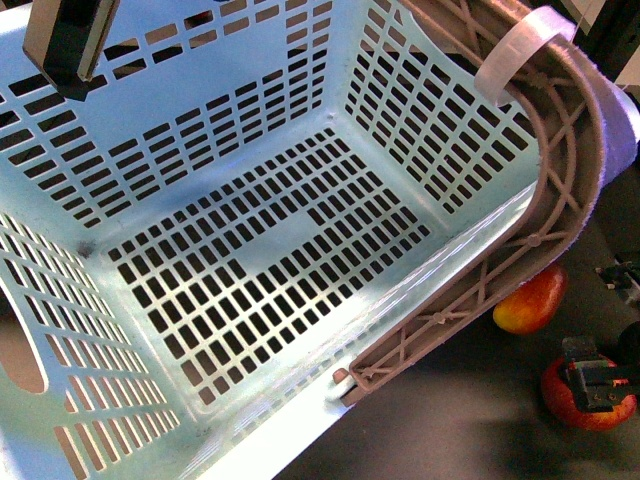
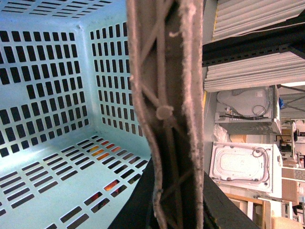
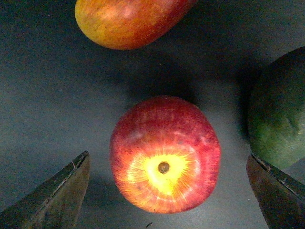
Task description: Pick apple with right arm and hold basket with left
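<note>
Front view, entries by size.

1. Basket [image 1: 270, 235]: pale blue slotted plastic, tilted and close to the lens, filling most of the frame. Its left and far walls are cut off.
2. Handle [image 1: 560, 190]: brown, ribbed, arching along the basket's right rim. A white band [image 1: 520, 48] wraps its upper end.
3. Tabletop [image 1: 470, 430]: dark, seen only at lower right, with none of its edges in frame.
4. Mango-shaped fruit [image 1: 530, 300]: red-orange, partly hidden behind the handle.
5. Green fruit [image 3: 279, 109]: dark, seen in the right wrist view and at the right edge of the front view, cut off in both.
6. Apple [image 3: 165, 153]: red, on the near right part of the tabletop, near both other fruits but apart from them. It sits upright, its stem hollow and yellow patch pointing straight up at the wrist camera. It is nearly round, so no long axis can be made out. In the front view its top is covered.
7. Right gripper [image 3: 167, 155]: above the apple, fingers spread wide to either side, clear of the skin.
8. Left gripper [image 2: 176, 212]: only dark finger edges show, closed against both sides of the handle.
9. Dark block [image 1: 65, 40]: upper left, cropped, unidentifiable.
</note>
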Controlling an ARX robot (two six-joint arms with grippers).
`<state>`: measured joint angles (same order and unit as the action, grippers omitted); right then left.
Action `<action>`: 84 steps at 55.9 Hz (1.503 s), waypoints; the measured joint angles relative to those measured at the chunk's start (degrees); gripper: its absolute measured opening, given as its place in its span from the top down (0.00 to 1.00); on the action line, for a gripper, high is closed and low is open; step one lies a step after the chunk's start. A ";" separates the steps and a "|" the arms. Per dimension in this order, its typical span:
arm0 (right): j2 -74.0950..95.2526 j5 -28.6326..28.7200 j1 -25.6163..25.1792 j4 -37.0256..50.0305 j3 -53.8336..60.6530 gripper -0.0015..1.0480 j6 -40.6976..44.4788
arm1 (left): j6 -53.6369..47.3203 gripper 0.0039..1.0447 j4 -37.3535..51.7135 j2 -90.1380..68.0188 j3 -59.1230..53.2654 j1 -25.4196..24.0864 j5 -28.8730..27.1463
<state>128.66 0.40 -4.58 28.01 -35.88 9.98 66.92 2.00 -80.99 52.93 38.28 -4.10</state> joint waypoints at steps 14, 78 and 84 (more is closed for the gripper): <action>5.53 0.11 0.33 0.00 -2.47 0.08 0.09 | 0.00 0.93 0.00 0.00 0.00 0.00 0.02; -61.05 16.66 7.23 -17.88 -2.38 0.32 -7.96 | -0.02 0.93 0.00 0.00 0.00 0.00 -0.02; -56.83 12.66 16.33 -14.23 -2.51 0.32 -10.75 | -0.02 0.93 0.00 0.00 0.00 0.00 0.02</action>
<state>71.83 13.06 11.75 13.78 -38.39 -0.78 66.89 2.00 -80.99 52.93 38.28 -4.08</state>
